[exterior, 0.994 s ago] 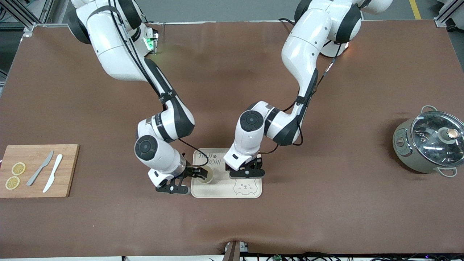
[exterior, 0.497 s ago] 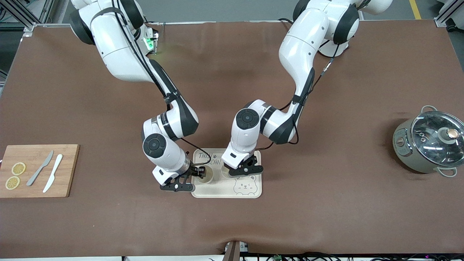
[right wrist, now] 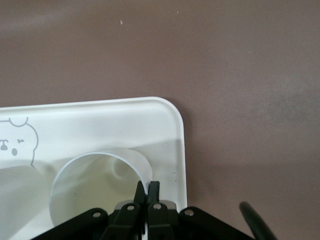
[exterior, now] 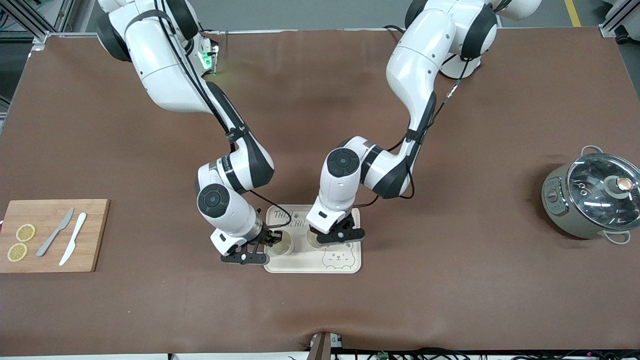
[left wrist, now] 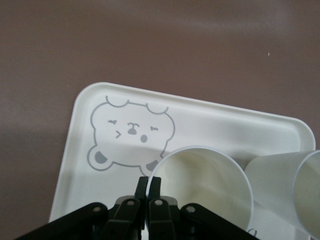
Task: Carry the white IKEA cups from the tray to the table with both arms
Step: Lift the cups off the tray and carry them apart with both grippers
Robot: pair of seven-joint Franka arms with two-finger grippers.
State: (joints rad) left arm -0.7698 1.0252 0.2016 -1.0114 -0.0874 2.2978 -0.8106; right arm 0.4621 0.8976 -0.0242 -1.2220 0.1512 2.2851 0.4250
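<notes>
A cream tray with a bear print (exterior: 345,265) lies on the brown table, nearer to the front camera than the arms' bases. My right gripper (exterior: 271,239) is shut on the rim of a white cup (exterior: 281,245) over the tray's end toward the right arm. The right wrist view shows this gripper (right wrist: 146,186) pinching the cup's wall (right wrist: 95,195) near a tray corner (right wrist: 160,115). My left gripper (exterior: 320,239) is shut on the rim of the second white cup (exterior: 313,243) beside the first. The left wrist view shows this gripper (left wrist: 148,181), its cup (left wrist: 205,185), the other cup (left wrist: 280,175) and the tray (left wrist: 225,125). Both cups still stand on the tray.
A wooden cutting board (exterior: 95,235) with two lemon slices (exterior: 25,232), a grey knife (exterior: 55,232) and a white knife (exterior: 73,239) lies at the right arm's end. A grey pot with a glass lid (exterior: 592,197) stands at the left arm's end.
My left gripper has closed on its cup. My right gripper has shifted slightly over the tray's edge.
</notes>
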